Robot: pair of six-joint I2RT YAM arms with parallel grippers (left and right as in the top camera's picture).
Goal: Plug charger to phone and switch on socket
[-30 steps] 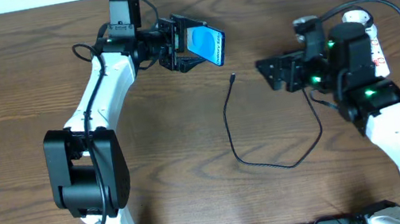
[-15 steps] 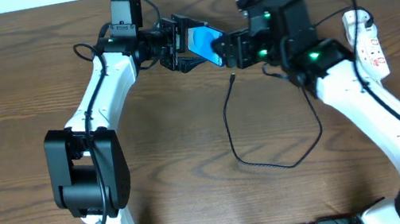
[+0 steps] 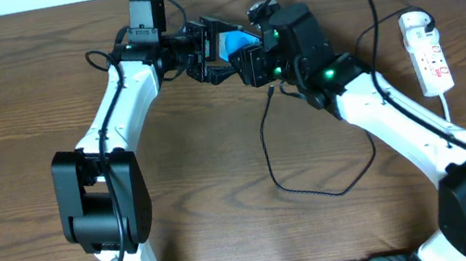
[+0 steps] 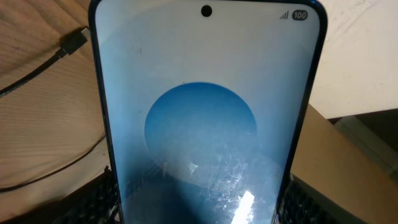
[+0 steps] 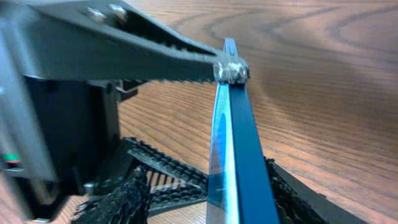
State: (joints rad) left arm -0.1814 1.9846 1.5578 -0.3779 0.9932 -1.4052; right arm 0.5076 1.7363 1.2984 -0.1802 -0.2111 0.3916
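The phone (image 3: 239,43) with its blue screen is held off the table by my left gripper (image 3: 218,50), which is shut on it. In the left wrist view the phone (image 4: 205,118) fills the frame between the fingers (image 4: 199,211). My right gripper (image 3: 253,60) is open with its fingers on either side of the phone's free end; the right wrist view shows the phone (image 5: 241,155) edge-on between them (image 5: 208,196). The charger's black cable (image 3: 266,149) lies on the table, its plug tip (image 3: 272,90) just below the grippers and also in the left wrist view (image 4: 76,40). The adapter is hidden. The socket (image 3: 431,62) lies far right.
The brown wooden table (image 3: 25,182) carries the cable's loop, which curves down to the middle right (image 3: 346,191). A white cord runs from the socket's lower end toward the front right (image 3: 448,110). The left gripper's finger (image 5: 155,50) crosses the top of the right wrist view.
My right arm has swung from beside the socket leftward across the table to the phone and now brackets its free end. The left arm and the phone have stayed still.
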